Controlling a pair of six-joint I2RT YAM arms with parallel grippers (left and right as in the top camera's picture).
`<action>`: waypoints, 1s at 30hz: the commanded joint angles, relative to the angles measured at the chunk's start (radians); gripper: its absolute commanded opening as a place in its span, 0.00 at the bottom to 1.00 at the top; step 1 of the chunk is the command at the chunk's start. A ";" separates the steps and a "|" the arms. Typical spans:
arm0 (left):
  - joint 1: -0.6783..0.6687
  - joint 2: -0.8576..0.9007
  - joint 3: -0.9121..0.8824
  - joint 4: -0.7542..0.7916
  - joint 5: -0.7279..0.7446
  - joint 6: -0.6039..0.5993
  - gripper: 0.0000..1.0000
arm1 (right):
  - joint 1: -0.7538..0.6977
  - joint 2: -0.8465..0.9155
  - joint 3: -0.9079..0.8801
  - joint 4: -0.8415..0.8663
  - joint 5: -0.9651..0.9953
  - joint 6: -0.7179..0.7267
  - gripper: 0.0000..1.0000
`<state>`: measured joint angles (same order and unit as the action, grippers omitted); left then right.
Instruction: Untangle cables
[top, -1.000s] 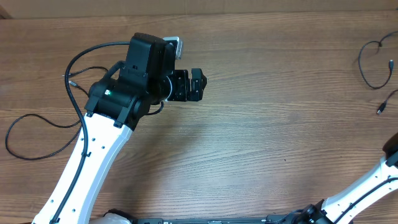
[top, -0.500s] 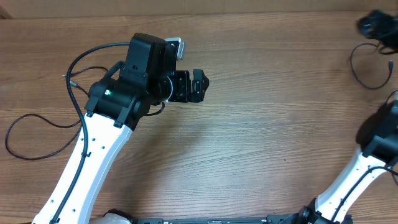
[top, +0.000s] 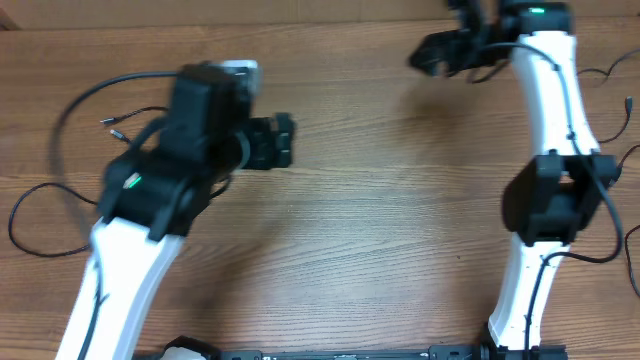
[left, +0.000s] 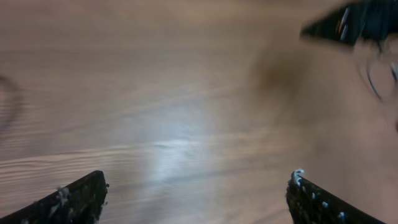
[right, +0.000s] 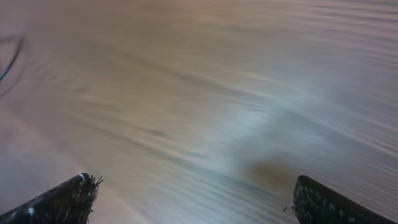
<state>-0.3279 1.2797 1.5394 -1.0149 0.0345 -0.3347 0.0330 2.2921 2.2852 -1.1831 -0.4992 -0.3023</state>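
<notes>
Thin black cables lie apart on the wooden table. One cable (top: 14, 218) loops at the far left, with small plug ends (top: 108, 122) above it. Other cable pieces (top: 627, 102) lie at the far right edge. My left gripper (top: 284, 140) is open and empty over bare wood left of centre, pointing right. My right gripper (top: 428, 56) reaches to the far top middle, well away from the cables. In the left wrist view the fingers (left: 196, 180) are wide apart over blurred wood. In the right wrist view the fingers (right: 193, 180) are wide apart, with a blurred cable (right: 9, 59) at top left.
The wooden table (top: 380, 230) fills the view. A thick black cable (top: 110, 85) arcs off the left arm. The right arm (top: 555, 190) stands along the right side. The right gripper shows as a dark blurred shape (left: 354, 18) in the left wrist view.
The right arm has swung from the lower right corner up to the top middle of the table. The left arm has shifted a little to the left. Both wrist views are motion-blurred.
</notes>
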 joint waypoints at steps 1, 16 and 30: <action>0.088 -0.127 0.003 -0.017 -0.121 -0.014 0.95 | 0.093 -0.047 0.020 -0.009 -0.019 0.013 1.00; 0.701 -0.229 0.034 -0.147 0.487 0.238 0.98 | 0.563 -0.004 0.020 0.316 0.194 0.393 1.00; 0.701 -0.229 0.276 -0.297 0.402 0.275 1.00 | 0.764 0.225 0.020 0.766 0.256 0.947 1.00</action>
<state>0.3676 1.0557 1.7649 -1.3029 0.4591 -0.0772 0.7635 2.4748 2.2890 -0.4477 -0.2569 0.5106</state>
